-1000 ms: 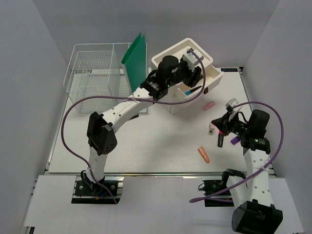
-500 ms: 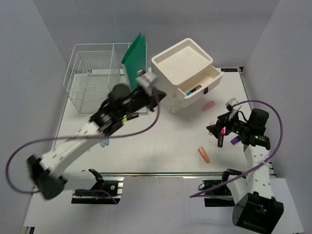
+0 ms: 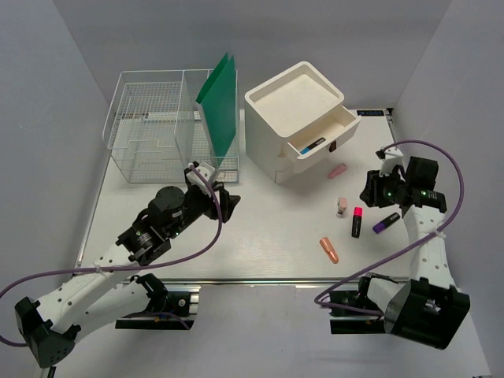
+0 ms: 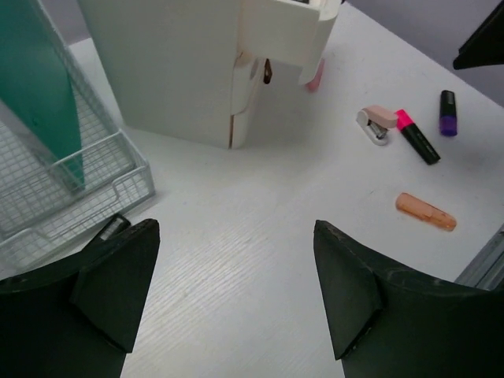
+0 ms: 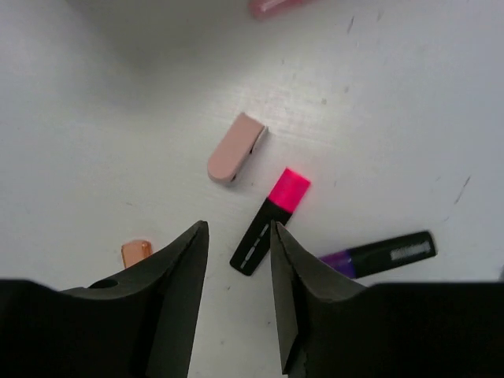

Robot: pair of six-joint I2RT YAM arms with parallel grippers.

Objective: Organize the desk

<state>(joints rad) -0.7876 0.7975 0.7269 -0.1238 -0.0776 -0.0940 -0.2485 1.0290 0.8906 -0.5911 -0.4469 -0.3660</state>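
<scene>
The white desk [image 3: 260,236] carries several loose items at the right: a pink stapler [image 3: 342,207], a pink-and-black highlighter [image 3: 357,222], a purple highlighter [image 3: 386,223], an orange piece [image 3: 330,250] and a pink piece [image 3: 337,171]. My right gripper [image 3: 368,190] hovers above them, open and empty. In the right wrist view its tips [image 5: 236,236] frame the near end of the pink highlighter [image 5: 272,216], with the stapler [image 5: 235,150] beyond. My left gripper [image 3: 226,203] is wide open and empty [image 4: 236,291] over bare desk in front of the basket.
A white drawer box [image 3: 295,118] stands at the back with a drawer pulled out holding a blue marker [image 3: 313,145]. A wire basket [image 3: 157,126] with an upright green folder [image 3: 220,98] stands at back left. A small dark object [image 4: 114,227] lies by the basket's corner.
My left arm has swung from the open drawer back to the near left, well above the desk. My right gripper has drawn back to the right, away from the stapler. The items have not moved.
</scene>
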